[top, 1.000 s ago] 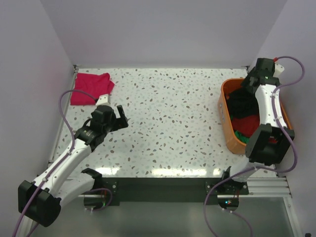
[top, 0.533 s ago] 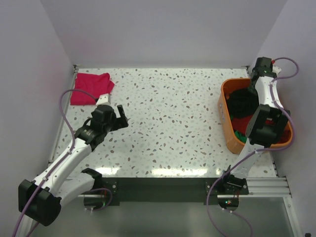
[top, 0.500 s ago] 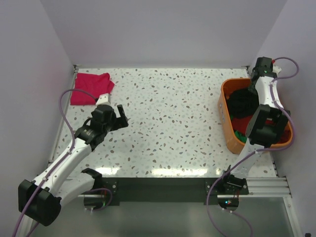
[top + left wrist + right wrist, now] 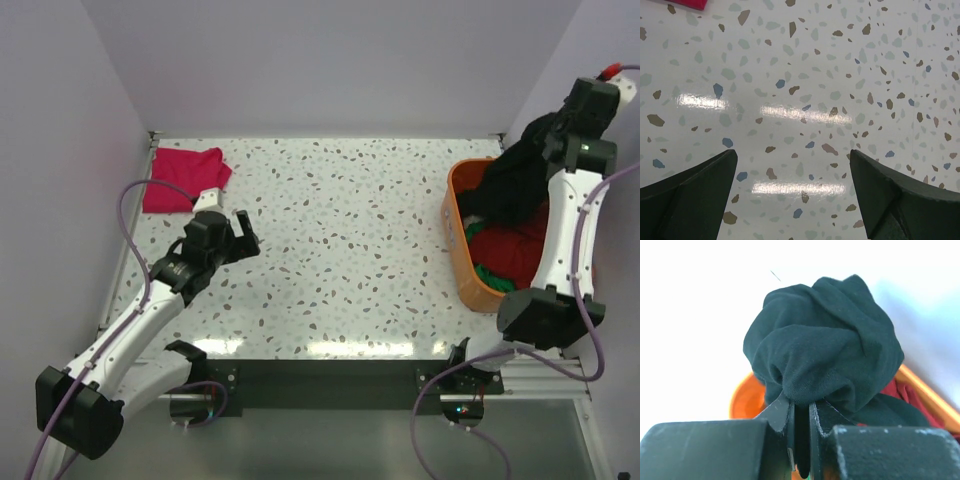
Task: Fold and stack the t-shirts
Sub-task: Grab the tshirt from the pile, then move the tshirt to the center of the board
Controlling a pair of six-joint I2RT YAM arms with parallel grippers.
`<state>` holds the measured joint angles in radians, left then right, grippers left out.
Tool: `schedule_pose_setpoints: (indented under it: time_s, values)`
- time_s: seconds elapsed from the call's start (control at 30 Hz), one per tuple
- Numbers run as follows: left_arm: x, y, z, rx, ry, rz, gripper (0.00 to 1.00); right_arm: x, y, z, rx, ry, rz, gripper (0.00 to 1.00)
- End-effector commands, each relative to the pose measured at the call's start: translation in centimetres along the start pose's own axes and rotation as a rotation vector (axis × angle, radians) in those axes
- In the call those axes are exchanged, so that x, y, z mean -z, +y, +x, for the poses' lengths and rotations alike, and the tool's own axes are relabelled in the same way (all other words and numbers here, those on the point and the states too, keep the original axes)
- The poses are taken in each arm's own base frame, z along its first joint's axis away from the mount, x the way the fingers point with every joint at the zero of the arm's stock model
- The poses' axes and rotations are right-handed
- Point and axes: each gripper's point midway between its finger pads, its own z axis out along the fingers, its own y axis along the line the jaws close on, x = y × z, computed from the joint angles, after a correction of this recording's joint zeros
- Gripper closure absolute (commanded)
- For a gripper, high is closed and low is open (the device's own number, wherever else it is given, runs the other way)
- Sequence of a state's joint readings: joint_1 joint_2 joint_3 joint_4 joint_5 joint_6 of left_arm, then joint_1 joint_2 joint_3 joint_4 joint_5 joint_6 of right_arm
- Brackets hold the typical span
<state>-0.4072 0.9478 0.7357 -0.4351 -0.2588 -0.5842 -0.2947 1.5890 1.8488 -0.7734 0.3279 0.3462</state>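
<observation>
Right hand (image 4: 801, 412), clenched on a fold of the black t-shirt (image 4: 825, 345). The two fingers pinch the cloth between them, and the rest bunches into a ball just beyond the tips.

From above, this hand (image 4: 545, 138) is raised over the far end of the orange tub (image 4: 452, 235), close to the right wall and the rear corner. The black t-shirt (image 4: 505, 190) hangs from it in a long drape whose lower end reaches into the tub. The right arm rises steeply from its base at the near edge, the forearm reaching up and back.

Beneath the drape, a dark red t-shirt (image 4: 510, 245) lies in the tub, with a green t-shirt (image 4: 495, 275) at the near end. The tub stands along the right edge of the speckled surface (image 4: 350, 230).

Left hand (image 4: 243, 232), released. Its fingers (image 4: 690, 195) are spread wide, with only the surface (image 4: 815, 75) showing between them. The hand is poised low over the left part of the surface. The left arm stretches from the near left corner, forward and inward.

A pink-red t-shirt (image 4: 185, 178) lies flat in the far left corner, against the left edge and apart from the left hand. One corner of it (image 4: 687, 2) shows at the top of the left wrist view.

A broad stretch of surface lies between the left hand and the tub.
</observation>
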Motion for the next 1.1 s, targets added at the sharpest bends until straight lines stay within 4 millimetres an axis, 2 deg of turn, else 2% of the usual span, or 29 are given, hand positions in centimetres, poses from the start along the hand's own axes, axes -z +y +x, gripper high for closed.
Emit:
schedule_pose_setpoints:
  time_s: [0.0, 0.03, 0.07, 0.13, 0.17, 0.2, 0.23, 0.27, 0.3, 0.33, 0.37, 0.43, 0.47, 0.53, 0.57, 0.63, 0.67, 0.7, 0.73, 0.77, 0.8, 0.83, 0.87, 0.9, 0.93, 1.0, 1.03, 1.07]
  values:
    - [0.6, -1.2, -2.4, 0.040, -0.075, 0.037, 0.00, 8.1, 2.4, -6.6, -0.053, -0.164, -0.223, 1.00]
    - [0.7, -1.5, -2.4, 0.041, -0.076, 0.052, 0.00, 9.6, 4.6, -6.7, -0.056, -0.147, -0.351, 1.00]
    - [0.7, -1.7, -2.6, 0.044, -0.083, 0.063, 0.00, 11.9, 6.3, -7.9, -0.049, -0.177, -0.439, 1.00]
    - [0.7, -1.6, -2.6, 0.048, -0.084, 0.062, 0.00, 14.0, 10.1, -7.6, 0.034, -0.174, -0.560, 1.00]
    - [0.7, -1.6, -2.5, 0.049, -0.083, 0.062, 0.00, 16.5, 11.3, -8.3, 0.070, -0.210, -0.579, 1.00]
    - [0.7, -1.5, -2.5, 0.050, -0.082, 0.057, 0.00, 19.2, 15.7, -6.2, 0.144, -0.183, -0.697, 1.00]
    - [0.8, -1.3, -2.5, 0.054, -0.083, 0.046, 0.00, 19.6, 18.0, -4.7, 0.188, -0.145, -0.747, 1.00]
    - [0.8, -1.2, -2.4, 0.065, -0.081, 0.038, 0.00, 23.1, 21.1, -3.6, 0.212, -0.127, -0.909, 1.00]
    - [1.0, -0.9, -2.5, 0.070, -0.081, 0.024, 0.00, 24.6, 23.4, -2.7, 0.217, -0.104, -1.018, 1.00]
    - [1.0, -0.9, -2.7, 0.077, -0.087, 0.020, 0.00, 25.8, 24.1, -1.9, 0.229, -0.093, -1.052, 1.00]
    - [1.1, -0.5, -2.4, 0.078, -0.076, 0.000, 0.00, 28.3, 26.6, -0.3, 0.260, -0.086, -1.148, 1.00]
    - [1.4, 0.4, -2.6, 0.124, -0.077, -0.060, 0.00, 30.8, 29.1, 1.3, 0.306, -0.105, -1.240, 1.00]
    - [1.6, 0.5, -2.8, 0.146, -0.079, -0.077, 0.00, 32.8, 30.3, 2.7, 0.324, -0.091, -1.303, 0.98]
    - [2.0, 1.0, -3.1, 0.177, -0.072, -0.120, 0.00, 34.1, 31.4, 3.3, 0.288, -0.064, -1.374, 0.91]
    - [2.2, 1.2, -3.2, 0.204, -0.071, -0.140, 0.00, 33.3, 31.3, 4.4, 0.288, -0.025, -1.351, 0.91]
    - [2.9, 2.2, -3.2, 0.222, -0.074, -0.197, 0.00, 30.5, 30.7, 4.9, 0.258, -0.035, -1.218, 0.85]
    - [3.2, 2.6, -3.3, 0.238, -0.083, -0.217, 0.00, 27.4, 30.3, 8.1, 0.295, 0.026, -1.125, 0.81]
    - [3.5, 2.9, -3.4, 0.276, -0.095, -0.229, 0.00, 26.6, 28.9, 8.3, 0.285, 0.021, -1.078, 0.77]
    - [3.6, 3.4, -3.3, 0.283, -0.103, -0.255, 0.00, 24.8, 28.1, 8.8, 0.256, 0.022, -1.010, 0.60]
    - [3.7, 3.5, -3.4, 0.291, -0.110, -0.259, 0.00, 20.7, 26.4, 12.8, 0.284, 0.112, -0.919, 0.43]
    - [3.8, 3.6, -3.5, 0.293, -0.114, -0.266, 0.00, 19.9, 25.1, 13.5, 0.262, 0.133, -0.897, 0.25]
    - [3.9, 4.0, -3.4, 0.293, -0.116, -0.283, 0.00, 18.9, 24.7, 14.8, 0.232, 0.176, -0.908, 0.02]
    - [4.0, 4.1, -3.4, 0.298, -0.116, -0.294, 0.00, 15.5, 22.5, 17.9, 0.238, 0.254, -0.828, 0.01]
    - [3.8, 4.3, -3.1, 0.292, -0.106, -0.308, 0.00, 14.6, 21.6, 18.9, 0.234, 0.280, -0.797, 0.01]
    - [3.7, 4.6, -2.9, 0.285, -0.098, -0.323, 0.00, 13.5, 20.4, 20.9, 0.265, 0.323, -0.760, 0.01]
    - [3.1, 5.0, -1.9, 0.274, -0.072, -0.350, 0.00, 13.0, 19.7, 22.4, 0.294, 0.348, -0.747, 0.01]
    - [2.8, 5.2, -1.4, 0.269, -0.056, -0.362, 0.00, 13.4, 19.9, 22.9, 0.298, 0.360, -0.781, 0.01]
    - [2.2, 5.6, -0.5, 0.254, -0.027, -0.387, 0.00, 13.8, 19.6, 24.7, 0.320, 0.405, -0.807, 0.01]
